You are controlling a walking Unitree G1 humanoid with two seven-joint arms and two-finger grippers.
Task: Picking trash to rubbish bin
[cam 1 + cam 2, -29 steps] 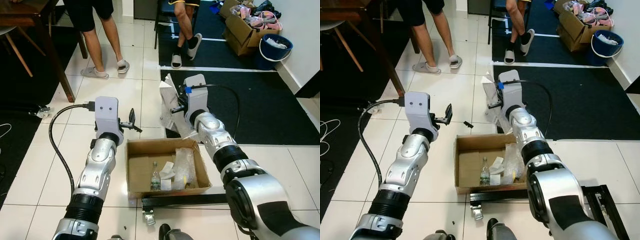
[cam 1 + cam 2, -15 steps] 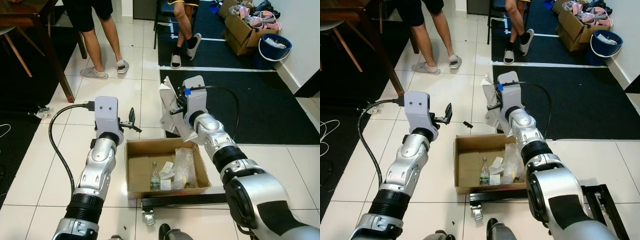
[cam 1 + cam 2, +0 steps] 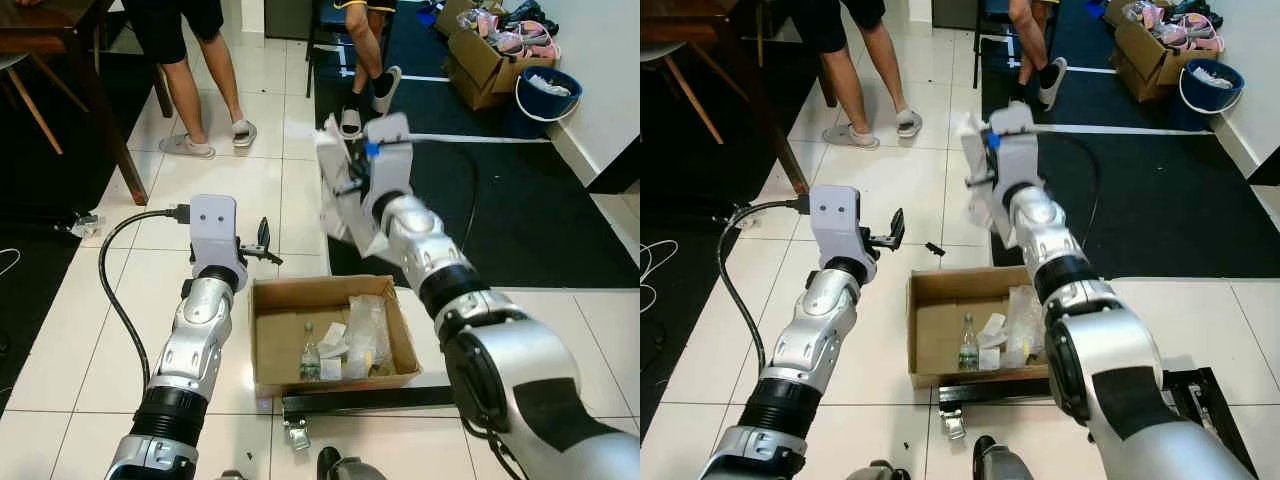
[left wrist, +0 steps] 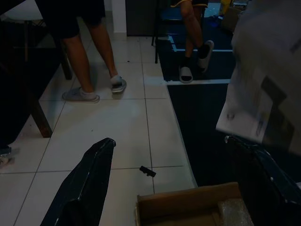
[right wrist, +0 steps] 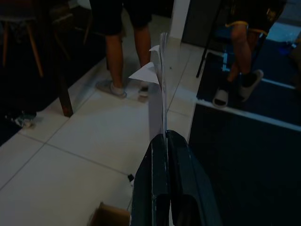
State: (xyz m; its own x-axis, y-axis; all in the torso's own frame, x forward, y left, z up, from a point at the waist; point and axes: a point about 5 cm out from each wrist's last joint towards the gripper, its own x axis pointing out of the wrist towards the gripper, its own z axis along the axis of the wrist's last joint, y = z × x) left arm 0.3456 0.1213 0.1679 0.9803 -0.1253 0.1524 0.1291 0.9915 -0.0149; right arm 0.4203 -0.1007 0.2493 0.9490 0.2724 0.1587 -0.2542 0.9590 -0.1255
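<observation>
Left eye view: the right gripper is raised above the cardboard box, carrying a white sheet of paper. The left gripper hovers beside the box with its fingers parted, holding nothing.

Right wrist view: both fingers are clamped edge-on against the paper.

Left wrist view: a small black scrap lies on the tile.

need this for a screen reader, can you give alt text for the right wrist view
The right gripper, jaws shut on a sheet of white paper seen edge-on, is raised above a pale tiled floor. Behind stand two people's legs in slippers, with a dark mat beside the tiles.
</observation>
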